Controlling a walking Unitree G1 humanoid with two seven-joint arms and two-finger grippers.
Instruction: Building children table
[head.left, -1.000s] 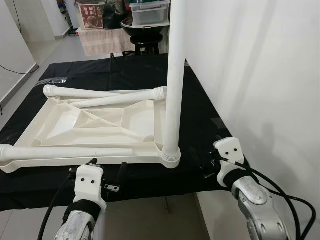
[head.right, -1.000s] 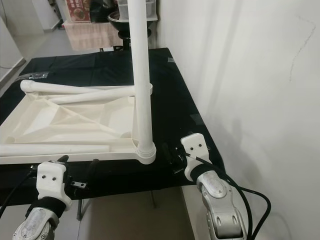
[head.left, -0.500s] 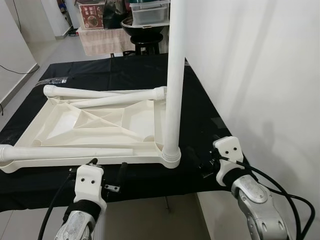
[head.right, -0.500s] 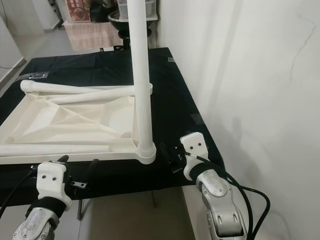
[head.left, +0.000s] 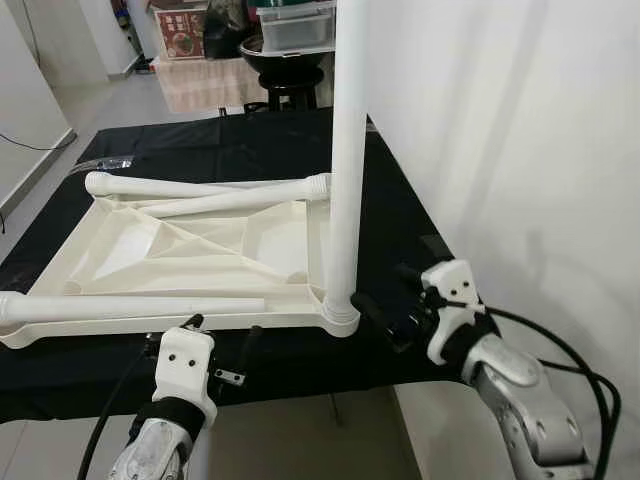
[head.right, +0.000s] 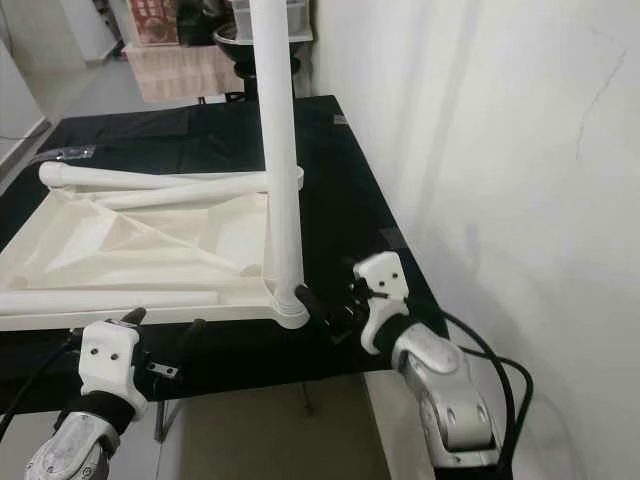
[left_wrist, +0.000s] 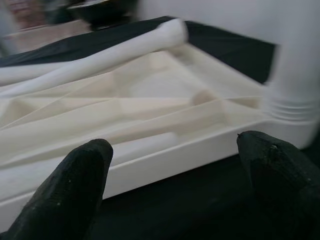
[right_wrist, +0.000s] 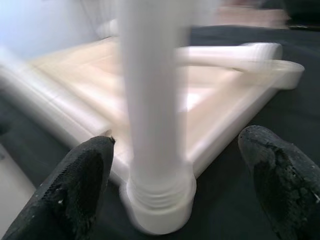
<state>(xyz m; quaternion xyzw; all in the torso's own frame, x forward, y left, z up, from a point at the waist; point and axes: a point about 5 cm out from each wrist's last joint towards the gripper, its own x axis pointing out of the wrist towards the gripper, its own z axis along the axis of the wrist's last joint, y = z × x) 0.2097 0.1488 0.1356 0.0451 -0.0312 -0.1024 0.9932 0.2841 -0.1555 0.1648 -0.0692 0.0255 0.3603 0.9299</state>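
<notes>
Left end effector (head.left: 222, 335) low at the bench's (head.left: 400, 220) near edge, fingers spread, just short of the tabletop (head.left: 200, 250). Tabletop lies upside down on black cloth; loose legs (head.left: 200, 187) rest across it. Upright leg (head.left: 347, 160) stands in near right corner socket. Right end effector (head.left: 385, 305) spread, beside that leg's base.
</notes>
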